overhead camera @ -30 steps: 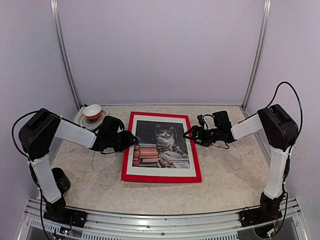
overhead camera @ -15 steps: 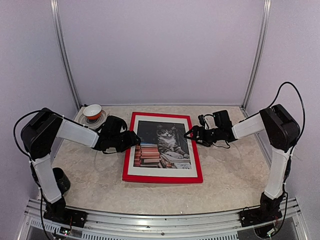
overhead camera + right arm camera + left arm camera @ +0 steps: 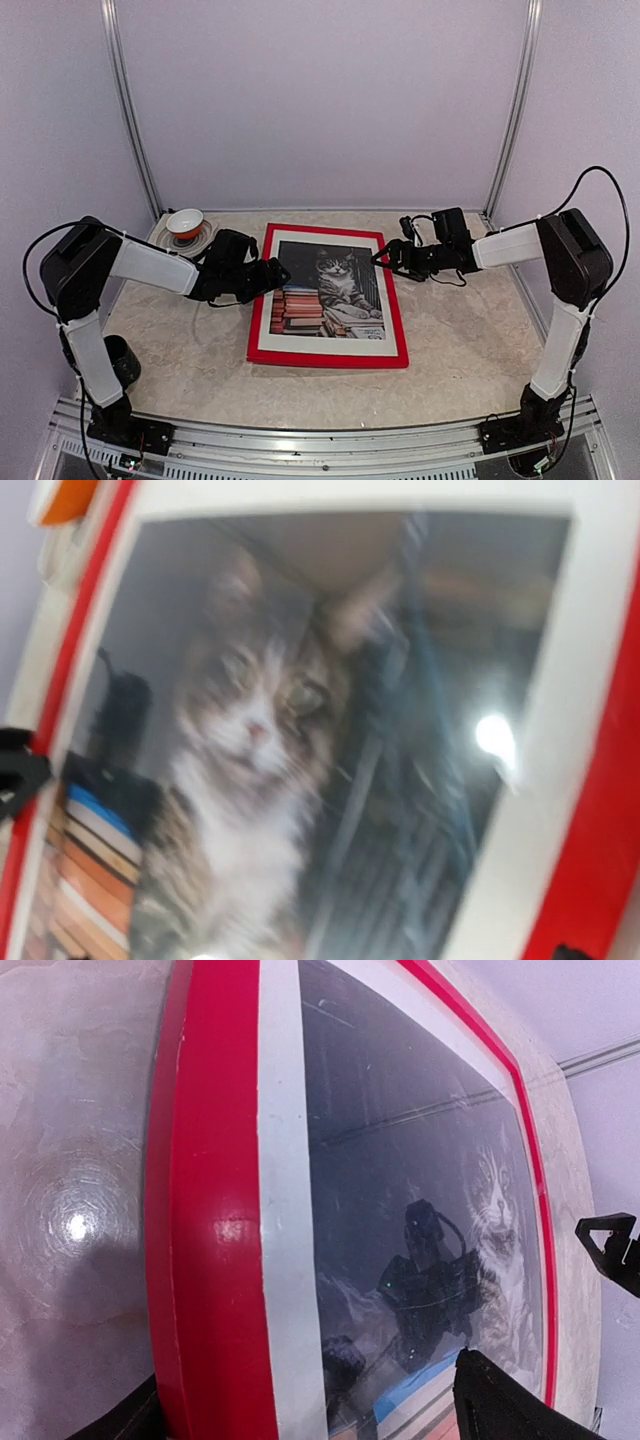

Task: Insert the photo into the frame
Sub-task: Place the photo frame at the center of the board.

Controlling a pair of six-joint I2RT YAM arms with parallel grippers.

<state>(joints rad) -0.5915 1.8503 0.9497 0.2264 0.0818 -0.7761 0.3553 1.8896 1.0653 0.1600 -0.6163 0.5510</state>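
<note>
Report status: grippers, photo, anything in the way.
Left gripper open at frame left edge; right gripper open over right edge. Photo in frame, face up. Bowl apart.

You have one red frame (image 3: 327,357), one cat photo (image 3: 325,290), one small bowl (image 3: 185,220) and two robot arms (image 3: 150,265) (image 3: 510,245) on your desk (image 3: 460,350).

walls (image 3: 320,100): pale lilac | corner posts (image 3: 131,110): metal | tabletop (image 3: 460,340): beige marbled | near rail (image 3: 320,440): aluminium
</note>
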